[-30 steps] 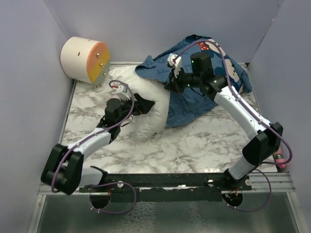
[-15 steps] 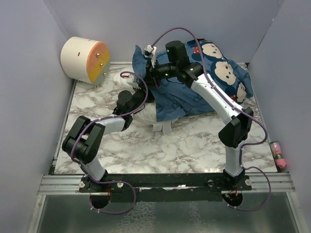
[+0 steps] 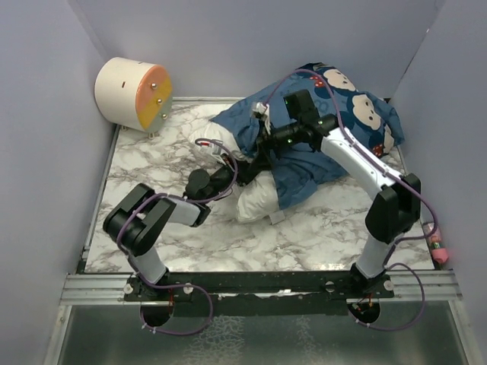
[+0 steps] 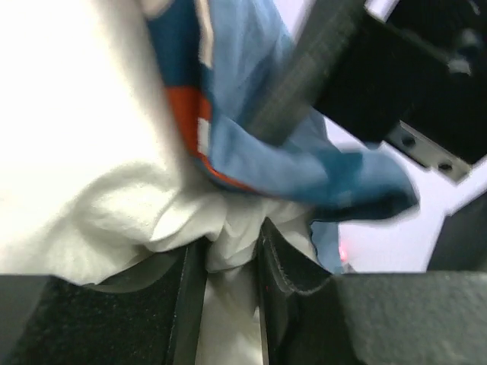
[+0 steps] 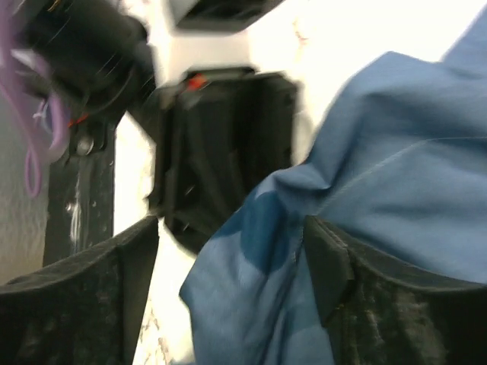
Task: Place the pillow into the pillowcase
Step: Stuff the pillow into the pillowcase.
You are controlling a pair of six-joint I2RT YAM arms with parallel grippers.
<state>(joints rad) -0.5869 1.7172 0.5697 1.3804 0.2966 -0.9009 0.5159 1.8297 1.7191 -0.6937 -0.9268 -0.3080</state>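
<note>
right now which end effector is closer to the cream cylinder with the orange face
Left. The left end effector pinches the pillow mid-table, nearer the cylinder in the far left corner. The right end effector sits further right, over the pillowcase.

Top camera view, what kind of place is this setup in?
Probably a lab test cell for robot training, not a bedroom: a marble-patterned tabletop boxed in by plain lavender walls, with two arms bolted to a metal rail at its near edge.
</note>
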